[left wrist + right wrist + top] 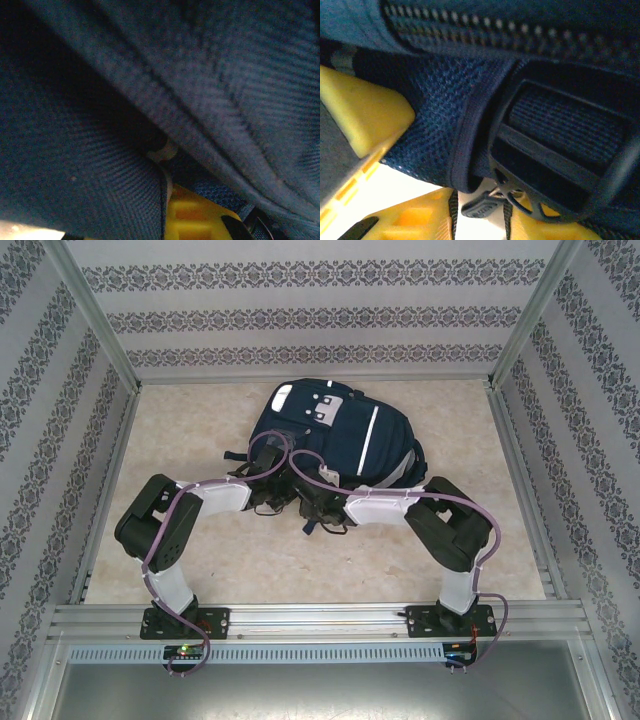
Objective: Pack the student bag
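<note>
**Both grippers at the strap end of the student bag.**
Top view: the student bag (330,435), a large navy blue fabric backpack, lies flat on the beige table (200,560), touching the left gripper (267,495) and right gripper (323,507), probably to open it. Left wrist: jaws clenched, navy cloth draped above. Right wrist: yellow fingers (362,115) apart, blue mesh strap (440,115) and black plastic buckle (560,150) just ahead; grip undecidable.

Pale walls (320,300) carried bands of dark floral pattern. A beige marbled counter (200,440) lay evenly lit between silvery metal posts (93,315), a metal rail (320,620) along its near edge.
</note>
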Controlling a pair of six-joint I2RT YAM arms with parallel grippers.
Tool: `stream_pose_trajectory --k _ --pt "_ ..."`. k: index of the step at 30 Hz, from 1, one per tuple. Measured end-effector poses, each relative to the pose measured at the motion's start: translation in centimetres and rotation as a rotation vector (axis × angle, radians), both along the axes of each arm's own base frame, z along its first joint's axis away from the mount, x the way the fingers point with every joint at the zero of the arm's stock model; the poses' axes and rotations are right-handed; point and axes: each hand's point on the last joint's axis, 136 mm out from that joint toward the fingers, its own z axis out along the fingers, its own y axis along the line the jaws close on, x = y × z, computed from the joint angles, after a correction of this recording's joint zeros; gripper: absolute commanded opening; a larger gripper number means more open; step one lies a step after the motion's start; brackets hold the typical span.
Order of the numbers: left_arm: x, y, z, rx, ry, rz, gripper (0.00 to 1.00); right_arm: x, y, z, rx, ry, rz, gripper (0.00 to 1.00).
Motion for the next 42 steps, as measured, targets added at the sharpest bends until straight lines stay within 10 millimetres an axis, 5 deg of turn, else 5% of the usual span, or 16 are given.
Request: stream_pose_trajectory --k 5,8,9,31,37,42 --pt "0.0 -0.1 0.1 -0.005 0.000 -0.004 0.00 0.3 0.0 -0.1 0.005 0.010 -0.049 0.36" --pt "0.0 -0.1 0.1 -0.007 0.000 -0.005 0.00 0.4 -0.3 -0.3 -0.004 0.018 -0.076 0.08" --pt "0.0 -0.1 0.1 -0.007 0.000 -0.005 0.00 0.4 -0.5 -0.3 -0.005 0.019 -0.089 0.06" --pt "0.3 -0.2 0.3 -0.018 -0.006 -0.012 0.00 0.2 -1.4 1.2 -0.010 -0.014 -0.066 0.00" --pt "0.4 -0.2 0.5 -0.046 0.007 -0.036 0.00 -0.9 -4.5 3.1 0.011 -0.048 -0.083 0.00" --pt "1.4 2.5 0.1 -0.013 0.012 0.013 0.00 -2.4 -12.5 2.3 -0.108 -0.027 -0.203 0.00"
